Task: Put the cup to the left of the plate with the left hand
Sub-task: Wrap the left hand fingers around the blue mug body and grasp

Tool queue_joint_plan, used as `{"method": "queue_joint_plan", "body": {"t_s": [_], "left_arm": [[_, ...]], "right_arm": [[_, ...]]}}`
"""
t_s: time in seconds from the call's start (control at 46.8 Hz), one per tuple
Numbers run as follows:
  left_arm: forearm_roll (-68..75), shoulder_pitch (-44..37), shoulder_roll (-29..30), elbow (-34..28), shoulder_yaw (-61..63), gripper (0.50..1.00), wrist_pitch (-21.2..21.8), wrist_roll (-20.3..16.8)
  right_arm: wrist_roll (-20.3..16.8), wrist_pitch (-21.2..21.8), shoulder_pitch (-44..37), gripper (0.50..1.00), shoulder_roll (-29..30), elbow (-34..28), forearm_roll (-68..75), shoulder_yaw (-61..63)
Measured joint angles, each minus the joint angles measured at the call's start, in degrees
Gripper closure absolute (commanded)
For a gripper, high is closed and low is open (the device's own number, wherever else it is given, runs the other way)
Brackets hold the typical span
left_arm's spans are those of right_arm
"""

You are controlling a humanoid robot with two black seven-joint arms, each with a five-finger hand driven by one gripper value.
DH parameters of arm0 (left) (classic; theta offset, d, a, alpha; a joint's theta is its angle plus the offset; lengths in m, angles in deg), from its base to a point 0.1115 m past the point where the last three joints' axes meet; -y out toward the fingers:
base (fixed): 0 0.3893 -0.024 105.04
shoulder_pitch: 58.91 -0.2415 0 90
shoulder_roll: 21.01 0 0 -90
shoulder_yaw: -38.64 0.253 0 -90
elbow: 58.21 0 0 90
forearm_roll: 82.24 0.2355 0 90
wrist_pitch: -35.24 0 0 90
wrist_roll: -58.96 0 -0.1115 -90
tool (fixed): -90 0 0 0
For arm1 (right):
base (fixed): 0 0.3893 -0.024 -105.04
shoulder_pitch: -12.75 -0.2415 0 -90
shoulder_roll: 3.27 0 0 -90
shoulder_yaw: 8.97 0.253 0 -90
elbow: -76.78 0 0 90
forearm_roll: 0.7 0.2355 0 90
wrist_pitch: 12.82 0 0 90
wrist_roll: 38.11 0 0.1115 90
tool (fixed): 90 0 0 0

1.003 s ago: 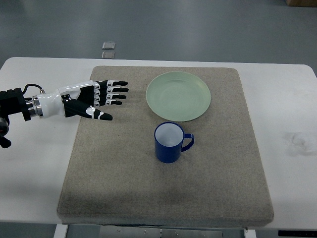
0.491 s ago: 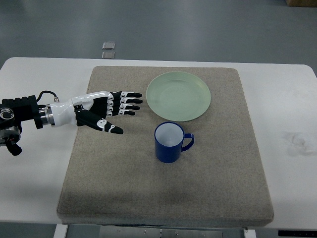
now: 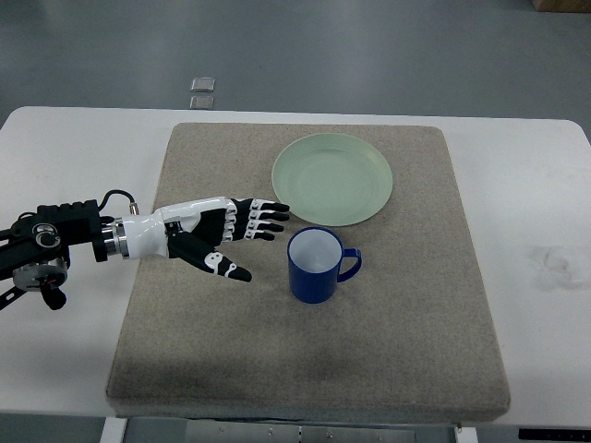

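Centrally on coarse beige felt mat [image 3: 305, 351]: glossy blue ceramic cup [image 3: 317, 266], white inside, upright, loop handle pointing right. Just behind, nearly touching its rim: round pale green plate [image 3: 332, 178], smooth and shallow. Left hand [image 3: 214, 237], white shell with black jointed fingers [image 3: 263, 220], spread and empty, thumb lowest, tips near cup's left side, apart. Underneath, smooth white table [image 3: 540, 194].

You have one camera only — it looks steeply down from the robot's side onto the mat [image 3: 305, 360], floor showing beyond the table's [image 3: 536, 185] far edge.
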Motion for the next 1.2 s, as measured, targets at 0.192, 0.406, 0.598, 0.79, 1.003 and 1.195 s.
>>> {"method": "queue_joint_plan", "body": {"t_s": [0.192,0.406,0.598,0.79,1.003,1.195], "left_arm": [[-0.04,-0.47,-3.27,-1.19,-0.05,0.51,2.37,0.0],[0.25,-0.46,-5.93,-1.66,0.1,0.504,4.58,0.0],[0.34,-0.45,-7.08,-2.91,0.17,0.506,4.7,0.0],[0.96,-0.49,-8.69,-4.0,0.35,0.506,4.82,0.0],[1.15,-0.52,-9.45,-4.25,0.49,0.504,4.85,0.0],[1.16,-0.46,-11.11,-5.47,0.5,0.504,5.89,0.07]], "right_arm": [[0.0,0.0,0.0,0.568,0.0,0.0,0.0,0.0],[0.0,0.0,0.0,0.568,0.0,0.0,0.0,0.0],[0.0,0.0,0.0,0.568,0.0,0.01,0.0,0.0],[0.0,0.0,0.01,0.568,0.0,0.0,0.0,0.0],[0.0,0.0,0.0,0.568,0.0,0.01,0.0,0.0],[0.0,0.0,0.0,0.568,0.0,0.0,0.0,0.0]]}}
